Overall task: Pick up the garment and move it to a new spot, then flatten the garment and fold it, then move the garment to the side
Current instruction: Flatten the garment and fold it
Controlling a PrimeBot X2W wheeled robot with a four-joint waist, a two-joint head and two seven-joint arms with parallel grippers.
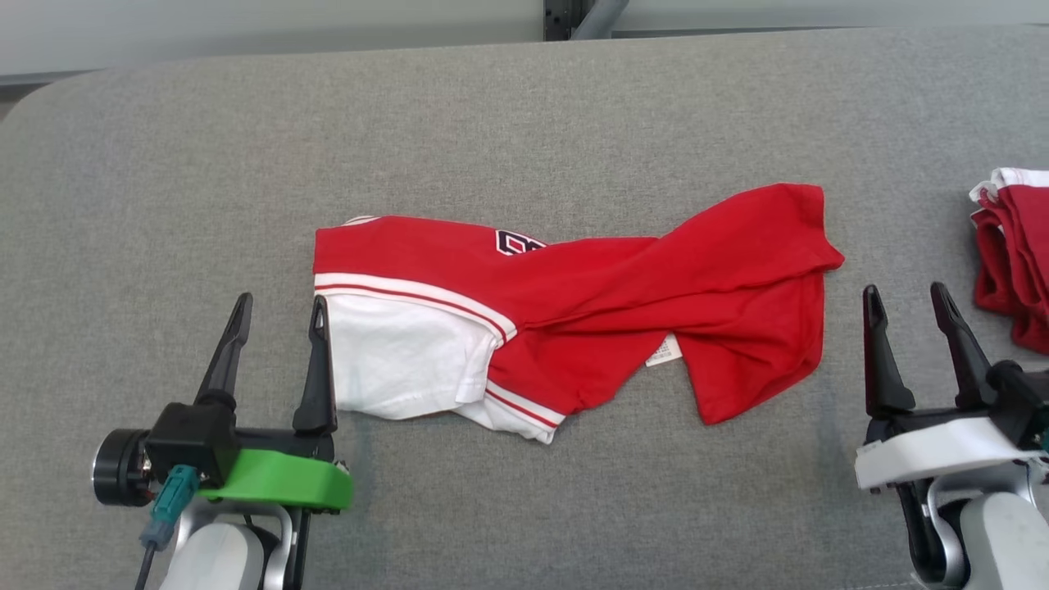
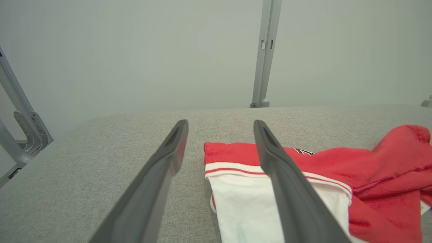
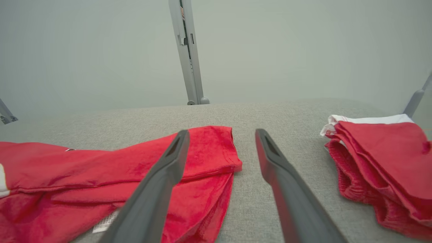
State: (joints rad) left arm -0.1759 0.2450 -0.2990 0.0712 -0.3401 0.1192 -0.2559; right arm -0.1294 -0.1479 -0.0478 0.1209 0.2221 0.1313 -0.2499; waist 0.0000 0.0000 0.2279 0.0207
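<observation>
A red and white garment [image 1: 574, 311] lies crumpled and twisted across the middle of the grey padded table [image 1: 492, 123]. Its white sleeve with red stripes points left, and its red body bunches toward the right. My left gripper [image 1: 279, 305] stands open just left of the white sleeve, nothing between its fingers. In the left wrist view the garment [image 2: 337, 175] lies beyond and right of the left gripper [image 2: 220, 125]. My right gripper [image 1: 905, 293] is open just right of the garment's red end. The right wrist view shows the garment [image 3: 101, 175] to the left of the right gripper [image 3: 221, 135].
A stack of folded red and white garments [image 1: 1012, 254] sits at the table's right edge, close to my right gripper; it is also in the right wrist view [image 3: 381, 168]. A grey post [image 2: 265, 54] stands behind the table's far edge.
</observation>
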